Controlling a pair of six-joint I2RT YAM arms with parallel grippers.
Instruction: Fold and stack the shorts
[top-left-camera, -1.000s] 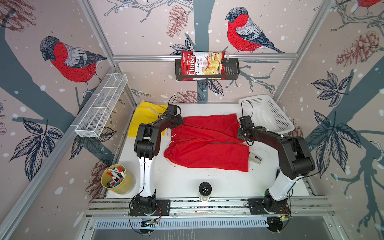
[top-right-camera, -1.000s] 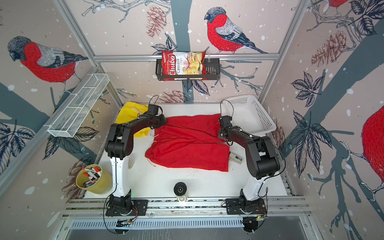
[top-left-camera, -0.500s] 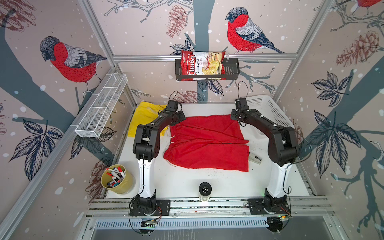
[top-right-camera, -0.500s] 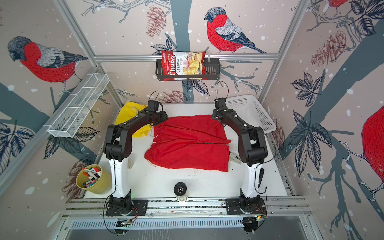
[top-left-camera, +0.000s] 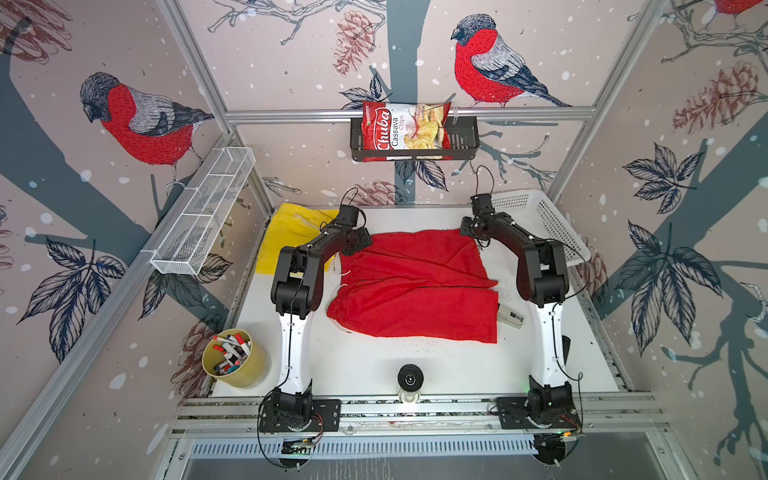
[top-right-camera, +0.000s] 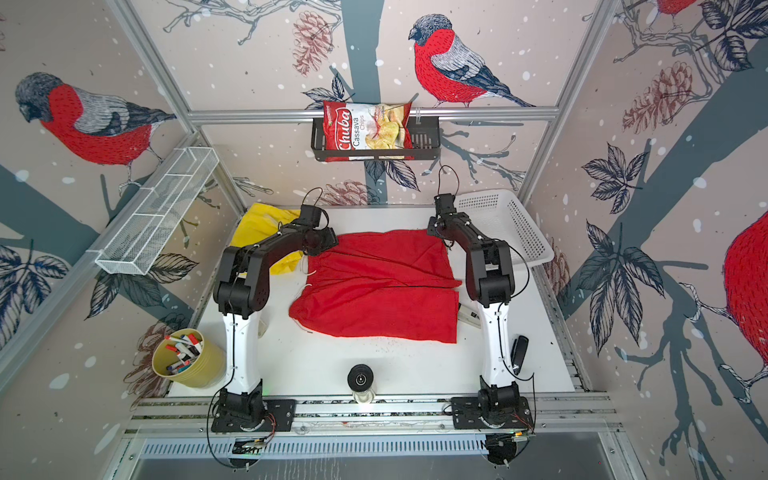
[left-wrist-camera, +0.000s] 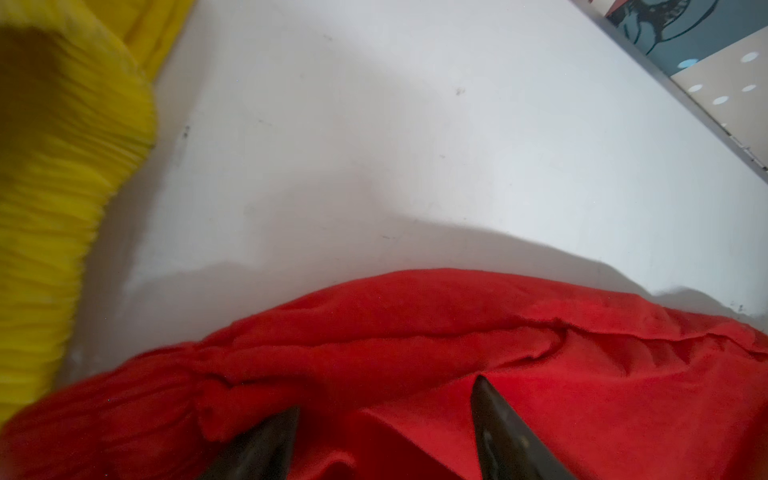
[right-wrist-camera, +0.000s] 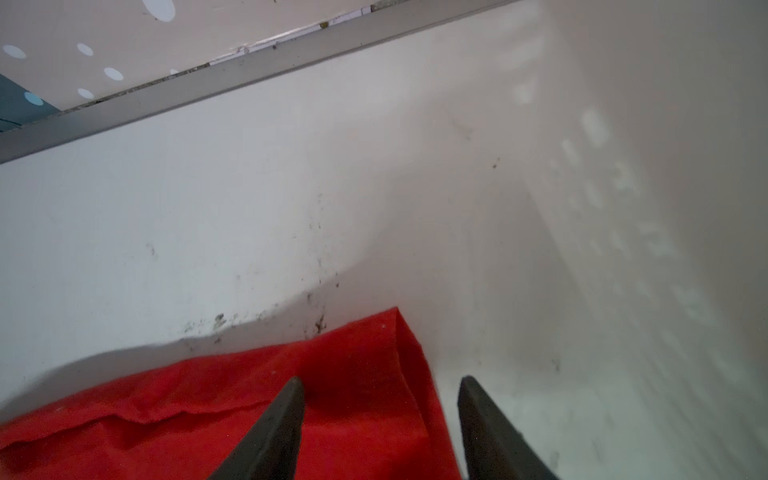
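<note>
Right now the red shorts (top-left-camera: 415, 286) lie spread flat at the middle of the bench (top-left-camera: 374, 365), with the yellow shorts (top-left-camera: 286, 232) at 10 o'clock and the white basket (top-left-camera: 552, 224) at 2 o'clock. The left pincer (left-wrist-camera: 386, 395) hovers over the red cloth's 11 o'clock corner with its jaws apart, gripping nothing. The right pincer (right-wrist-camera: 382, 379) is likewise open, its 2 fingers straddling the side edge at the 1 o'clock corner. The step in hand looks like taking both far corners to fold the cloth toward 6 o'clock. To do it well, each pincer should probably drop until 1 finger slides under the edge and pinch every layer rather than only the top one. Both corners should then lift together and travel evenly so the fold lands square. The left pincer sits over bunched waistband folds, so a partial pinch seems the main risk there.
</note>
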